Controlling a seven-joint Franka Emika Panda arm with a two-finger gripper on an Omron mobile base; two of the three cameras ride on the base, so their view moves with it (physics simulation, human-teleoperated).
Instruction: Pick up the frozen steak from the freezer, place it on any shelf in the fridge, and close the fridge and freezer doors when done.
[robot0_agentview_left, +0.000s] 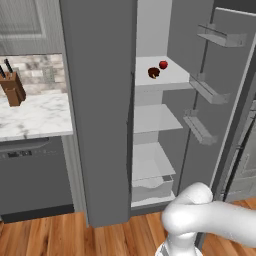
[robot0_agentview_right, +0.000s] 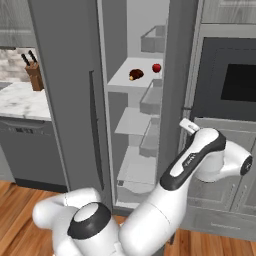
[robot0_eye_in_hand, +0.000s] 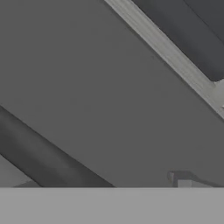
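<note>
The frozen steak (robot0_agentview_left: 153, 73) sits on a fridge shelf (robot0_agentview_left: 172, 78) beside a red ball (robot0_agentview_left: 163, 64). I judge the fridge door (robot0_agentview_left: 220, 107) needs closing now: push steadily along its outer face. My hand is against it; I cannot tell its grip.

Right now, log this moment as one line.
steak: on fridge shelf beside red ball | fridge door: open | freezer door: shut | hand: unclear
</note>
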